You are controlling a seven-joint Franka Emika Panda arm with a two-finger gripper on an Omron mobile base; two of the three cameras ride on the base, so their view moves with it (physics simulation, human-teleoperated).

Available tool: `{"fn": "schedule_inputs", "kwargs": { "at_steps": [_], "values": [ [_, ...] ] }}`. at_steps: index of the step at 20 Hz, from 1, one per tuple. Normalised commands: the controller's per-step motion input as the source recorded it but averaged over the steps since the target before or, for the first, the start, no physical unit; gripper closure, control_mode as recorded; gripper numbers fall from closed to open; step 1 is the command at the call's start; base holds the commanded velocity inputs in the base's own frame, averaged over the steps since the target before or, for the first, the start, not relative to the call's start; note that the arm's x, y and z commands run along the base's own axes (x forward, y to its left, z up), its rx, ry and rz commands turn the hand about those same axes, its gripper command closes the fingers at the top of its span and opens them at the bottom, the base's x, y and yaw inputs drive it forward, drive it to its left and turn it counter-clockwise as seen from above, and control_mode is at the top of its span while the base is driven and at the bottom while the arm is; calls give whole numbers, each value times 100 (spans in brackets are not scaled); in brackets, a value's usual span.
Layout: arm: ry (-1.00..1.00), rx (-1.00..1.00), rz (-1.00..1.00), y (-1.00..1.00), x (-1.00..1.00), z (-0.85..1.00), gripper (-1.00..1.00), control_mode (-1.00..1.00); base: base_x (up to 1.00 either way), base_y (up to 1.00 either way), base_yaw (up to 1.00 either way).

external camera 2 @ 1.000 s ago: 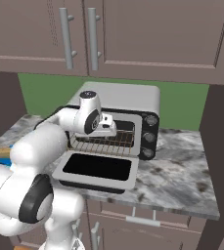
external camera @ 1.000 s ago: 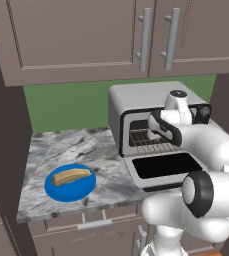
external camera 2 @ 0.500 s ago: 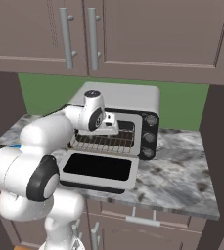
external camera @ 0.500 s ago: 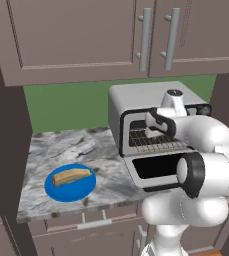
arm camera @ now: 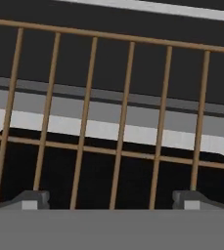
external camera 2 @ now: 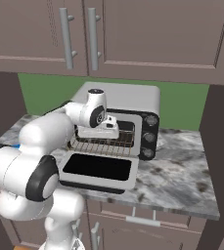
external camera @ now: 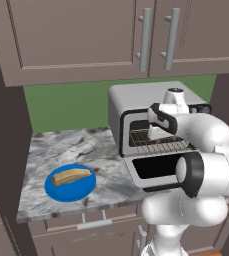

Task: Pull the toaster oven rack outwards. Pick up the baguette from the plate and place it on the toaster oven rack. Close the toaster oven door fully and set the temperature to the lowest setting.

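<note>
The toaster oven rack (arm camera: 118, 122) is seen in the toaster oven (external camera 2: 133, 105) cavity above the dropped-open toaster oven door (external camera 2: 100, 169), with the gripper (arm camera: 111, 197) spread wide just over its bars (nothing held), baguette (external camera: 72, 176) left on the plate (external camera: 61, 191).

The white arm rises from the base, bends at a dark elbow joint and reaches forward toward twelve o'clock, with the hand turned down at its far end. The gripper (external camera: 156, 134) hangs below the wrist, its jaws spread wide apart and holding nothing. In the hand view the two dark fingertips (arm camera: 31, 199) stand at about seven and five o'clock, far apart, with the gripper (arm camera: 111, 200) midway between them.
</note>
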Motion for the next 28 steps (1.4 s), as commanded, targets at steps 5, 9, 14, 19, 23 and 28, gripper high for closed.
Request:
{"fn": "schedule_inputs", "kwargs": {
  "at_steps": [5, 9, 14, 19, 23, 28],
  "values": [
    [3, 0, 0, -23, -100, -86, -100, -100, 0, 0, 0],
    [3, -1, 0, -9, -81, -46, -100, -100, 0, 0, 0],
    [0, 0, 0, 17, -63, 88, -100, -100, 0, 0, 0],
    [0, -4, 0, 68, -79, 80, -100, -100, 0, 0, 0],
    [-2, -9, 0, 100, -73, 2, -100, -100, 0, 0, 0],
    [-6, -13, 0, 100, -64, 0, -100, -100, 0, 0, 0]
  ]
}}
